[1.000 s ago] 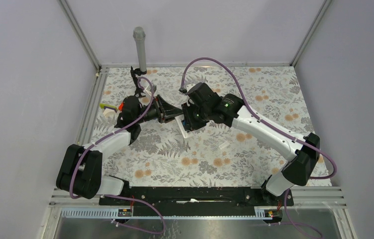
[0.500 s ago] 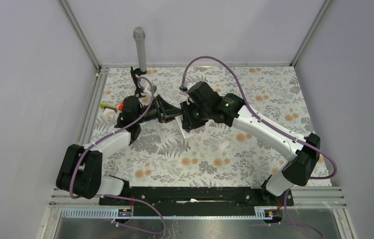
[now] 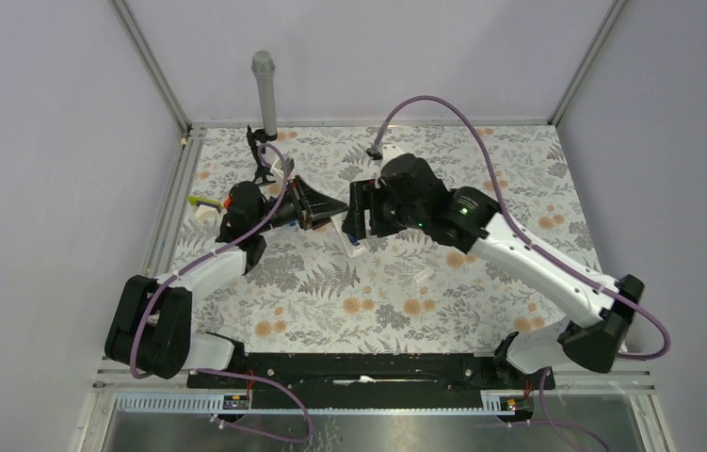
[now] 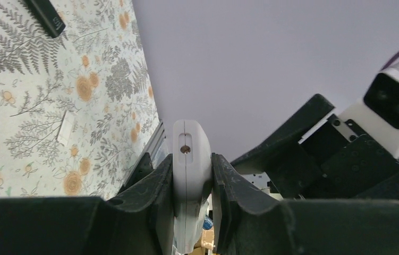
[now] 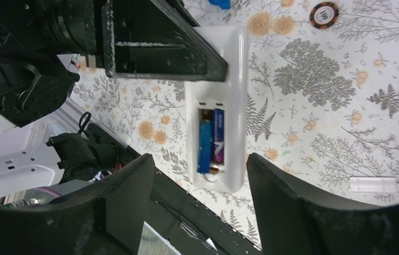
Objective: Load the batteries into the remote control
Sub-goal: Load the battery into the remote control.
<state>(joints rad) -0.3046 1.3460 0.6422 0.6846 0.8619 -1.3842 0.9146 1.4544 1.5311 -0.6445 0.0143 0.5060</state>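
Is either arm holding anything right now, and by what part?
The left gripper holds the white remote, its fingers clamped on the end away from the open battery compartment. The right gripper is open and empty.

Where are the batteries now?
Right wrist view: the batteries lie side by side in the open compartment of the white remote, held by the left gripper.

Even, soft light; wrist views slightly blurred.
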